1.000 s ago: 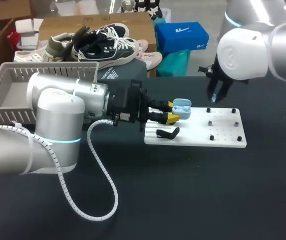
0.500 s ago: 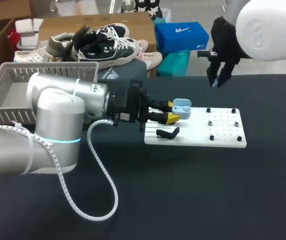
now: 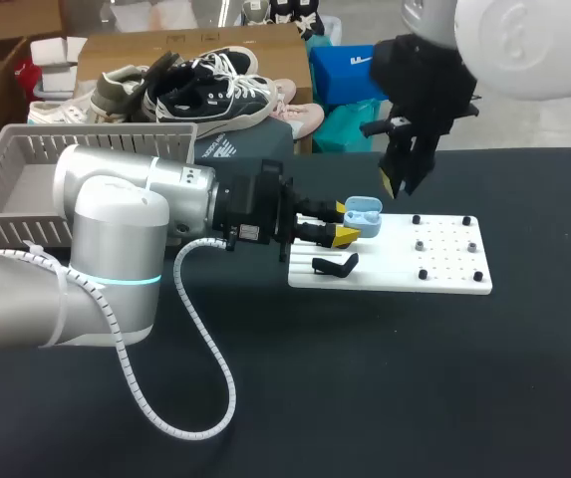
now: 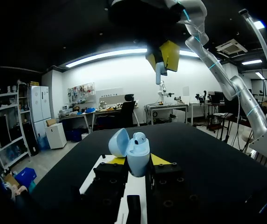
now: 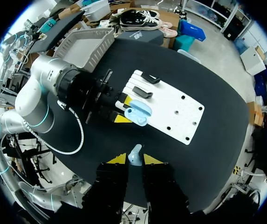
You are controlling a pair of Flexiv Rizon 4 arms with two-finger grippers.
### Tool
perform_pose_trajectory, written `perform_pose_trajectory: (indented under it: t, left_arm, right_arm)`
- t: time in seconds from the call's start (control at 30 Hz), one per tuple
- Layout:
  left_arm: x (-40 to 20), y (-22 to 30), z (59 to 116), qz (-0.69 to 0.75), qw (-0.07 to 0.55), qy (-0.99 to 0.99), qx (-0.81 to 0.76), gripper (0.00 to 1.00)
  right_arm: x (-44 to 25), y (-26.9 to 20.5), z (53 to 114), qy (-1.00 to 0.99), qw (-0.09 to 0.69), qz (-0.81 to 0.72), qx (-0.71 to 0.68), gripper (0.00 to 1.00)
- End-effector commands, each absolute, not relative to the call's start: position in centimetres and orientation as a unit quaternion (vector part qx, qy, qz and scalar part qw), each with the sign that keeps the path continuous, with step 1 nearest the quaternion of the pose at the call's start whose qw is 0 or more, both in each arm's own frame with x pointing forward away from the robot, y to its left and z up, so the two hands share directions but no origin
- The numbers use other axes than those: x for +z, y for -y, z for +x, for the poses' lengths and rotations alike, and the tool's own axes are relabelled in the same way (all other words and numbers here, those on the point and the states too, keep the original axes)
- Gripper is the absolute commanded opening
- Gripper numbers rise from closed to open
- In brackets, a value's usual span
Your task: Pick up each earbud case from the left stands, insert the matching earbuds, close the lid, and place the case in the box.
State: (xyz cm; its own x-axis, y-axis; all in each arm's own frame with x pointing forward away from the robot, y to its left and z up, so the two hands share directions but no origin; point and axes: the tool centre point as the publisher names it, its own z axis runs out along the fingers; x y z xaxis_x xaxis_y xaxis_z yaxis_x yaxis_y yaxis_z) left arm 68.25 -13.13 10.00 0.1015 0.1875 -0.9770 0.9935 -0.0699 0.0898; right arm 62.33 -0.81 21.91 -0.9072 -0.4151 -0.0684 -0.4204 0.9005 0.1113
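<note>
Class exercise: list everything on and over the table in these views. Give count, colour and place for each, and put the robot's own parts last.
table: one, black.
board: one, white, flat on the table.
basket: one, grey, at the table's far left.
stands: two, black, on the board's end nearest the basket.
pegs: six, four black and two grey, on the board's other half.
earbud case: one, light blue, lid open, held over the stands' end.
seated earbud: one, pale blue, in the open case.
held earbud: one, light blue, raised above the table.
left gripper: yellow tips, shut on the earbud case.
right gripper: yellow tips, shut on the held earbud.
</note>
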Motion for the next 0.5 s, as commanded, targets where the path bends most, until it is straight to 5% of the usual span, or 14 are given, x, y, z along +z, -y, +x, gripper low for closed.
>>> perform_pose_trajectory:
  t: [0.03,0.5]
  left_arm:
    - [10.0,13.2,68.1,0.583,0.46,-0.506,-0.439,0.0]
    - [10.0,13.2,68.1,0.583,0.46,-0.506,-0.439,0.0]
  right_arm:
    - [21.2,-0.5,62.7,-0.972,0.012,-0.23,0.048,0.0]
    - [20.6,-1.7,63.3,-0.968,0.012,-0.246,0.05,0.0]
